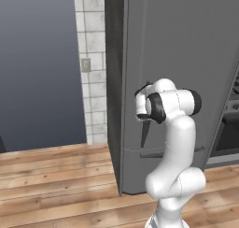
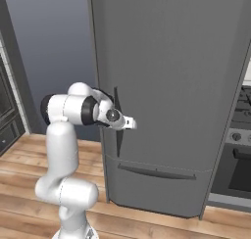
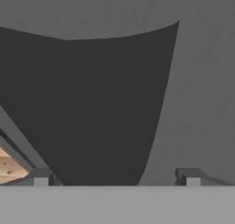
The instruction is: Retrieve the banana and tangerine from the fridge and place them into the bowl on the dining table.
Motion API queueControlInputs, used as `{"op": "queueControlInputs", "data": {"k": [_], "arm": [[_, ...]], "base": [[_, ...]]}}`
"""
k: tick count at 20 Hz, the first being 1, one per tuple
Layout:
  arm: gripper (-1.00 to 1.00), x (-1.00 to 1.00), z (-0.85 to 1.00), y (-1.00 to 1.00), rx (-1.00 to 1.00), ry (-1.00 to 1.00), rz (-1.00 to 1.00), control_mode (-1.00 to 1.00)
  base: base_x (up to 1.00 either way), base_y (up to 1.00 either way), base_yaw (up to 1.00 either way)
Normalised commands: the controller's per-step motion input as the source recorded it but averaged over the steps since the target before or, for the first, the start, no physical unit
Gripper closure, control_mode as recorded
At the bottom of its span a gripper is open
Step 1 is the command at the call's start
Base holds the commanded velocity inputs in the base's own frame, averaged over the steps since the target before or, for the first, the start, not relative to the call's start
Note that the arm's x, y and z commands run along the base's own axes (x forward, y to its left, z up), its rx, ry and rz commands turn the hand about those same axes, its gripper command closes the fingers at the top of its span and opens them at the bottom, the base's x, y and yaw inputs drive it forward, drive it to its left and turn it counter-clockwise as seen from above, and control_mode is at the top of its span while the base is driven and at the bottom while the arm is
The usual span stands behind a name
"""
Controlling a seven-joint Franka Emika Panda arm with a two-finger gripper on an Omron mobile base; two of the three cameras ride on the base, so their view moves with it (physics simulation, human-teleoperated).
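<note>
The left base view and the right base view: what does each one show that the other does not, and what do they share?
Left base view alone: a tiled wall strip with a small wall plate, left of the fridge.
Right base view alone: dark cabinets at the left edge.
Both: the closed fridge, its dark handle recess, the open gripper close to it, the wooden floor.
</note>
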Motion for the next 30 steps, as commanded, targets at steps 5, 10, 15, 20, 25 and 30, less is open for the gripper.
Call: {"op": "queueControlInputs", "data": {"k": [5,10,15,20,25,30], "arm": [[-1.00,0.50,-0.40,0.02,0.04,-0.23,0.01,-1.00],[-1.00,0.36,-0.68,0.01,0.05,-0.45,0.08,-1.00],[1.00,0.32,-0.78,0.00,0.01,-0.44,0.06,-1.00],[1.00,0.31,-0.84,-0.02,0.04,-0.40,0.07,-1.00],[1.00,0.34,-0.87,-0.11,0.14,-0.25,0.17,-1.00],[1.00,0.02,-0.48,-0.14,0.20,-0.10,0.26,-1.00]], "base": [[0.00,0.00,0.00],[0.00,0.00,0.00],[0.00,0.00,0.00],[0.00,0.00,0.00],[0.00,0.00,0.00],[0.00,0.00,0.00]]}}
